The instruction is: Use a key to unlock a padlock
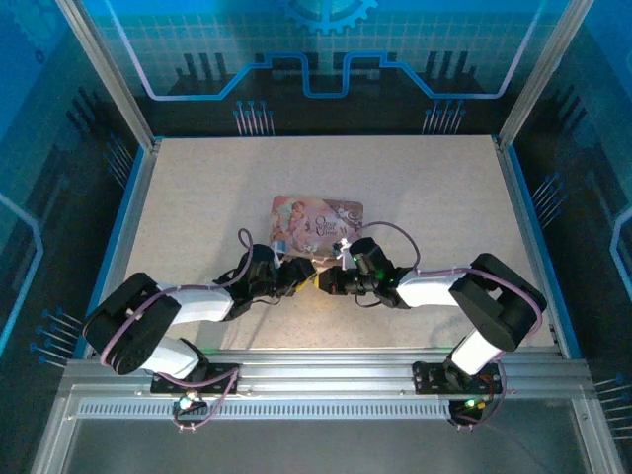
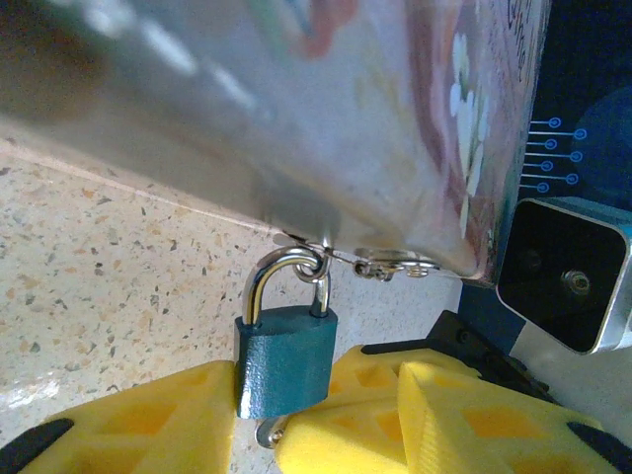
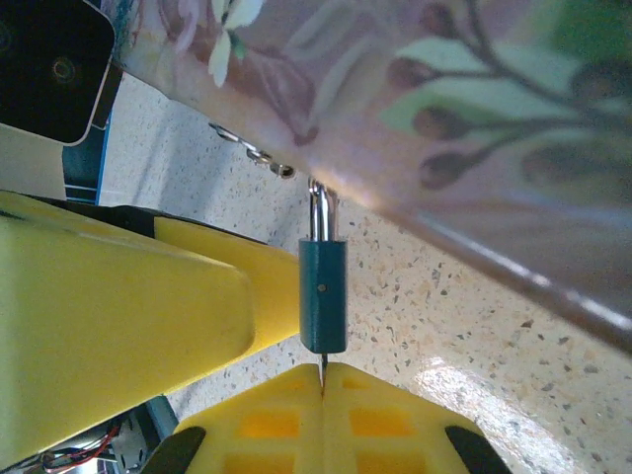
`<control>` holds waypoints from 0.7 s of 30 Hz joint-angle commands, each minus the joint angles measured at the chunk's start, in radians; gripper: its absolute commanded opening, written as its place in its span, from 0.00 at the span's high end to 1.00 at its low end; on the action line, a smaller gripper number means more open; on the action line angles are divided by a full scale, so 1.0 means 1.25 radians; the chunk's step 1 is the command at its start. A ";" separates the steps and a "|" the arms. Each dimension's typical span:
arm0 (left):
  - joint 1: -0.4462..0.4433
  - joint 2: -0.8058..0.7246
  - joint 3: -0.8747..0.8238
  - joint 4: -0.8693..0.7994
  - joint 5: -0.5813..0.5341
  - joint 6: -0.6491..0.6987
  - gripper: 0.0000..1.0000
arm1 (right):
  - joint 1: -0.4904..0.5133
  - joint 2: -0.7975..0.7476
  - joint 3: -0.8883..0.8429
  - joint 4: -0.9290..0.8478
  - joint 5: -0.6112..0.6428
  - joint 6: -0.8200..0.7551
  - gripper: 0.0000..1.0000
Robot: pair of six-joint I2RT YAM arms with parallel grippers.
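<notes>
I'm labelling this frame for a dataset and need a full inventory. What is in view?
table: one, speckled beige, under everything
pink illustrated box: one, pink, mid-table, just beyond the grippers
padlock: one, teal-blue body with a silver shackle, hooked through the clasp on the box's edge
key: one, thin metal, its tip at the bottom of the padlock
left arm: one, black and white, reaching in from the near left
right arm: one, black and white, reaching in from the near right
left gripper: one, yellow fingers on either side of the padlock body
right gripper: one, yellow fingers shut on the key
</notes>
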 commanded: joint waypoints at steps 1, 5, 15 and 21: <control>-0.009 0.036 -0.005 -0.008 0.018 -0.066 0.53 | 0.019 0.009 0.026 0.017 -0.049 0.020 1.00; -0.009 0.028 -0.005 -0.029 0.007 -0.065 0.50 | 0.017 0.009 0.025 0.015 -0.042 0.018 1.00; -0.009 -0.003 -0.003 -0.112 -0.020 -0.054 0.47 | 0.011 0.006 0.022 0.017 -0.044 0.014 1.00; -0.009 0.003 0.002 -0.117 -0.018 -0.056 0.47 | 0.010 0.005 0.023 0.021 -0.046 0.017 1.00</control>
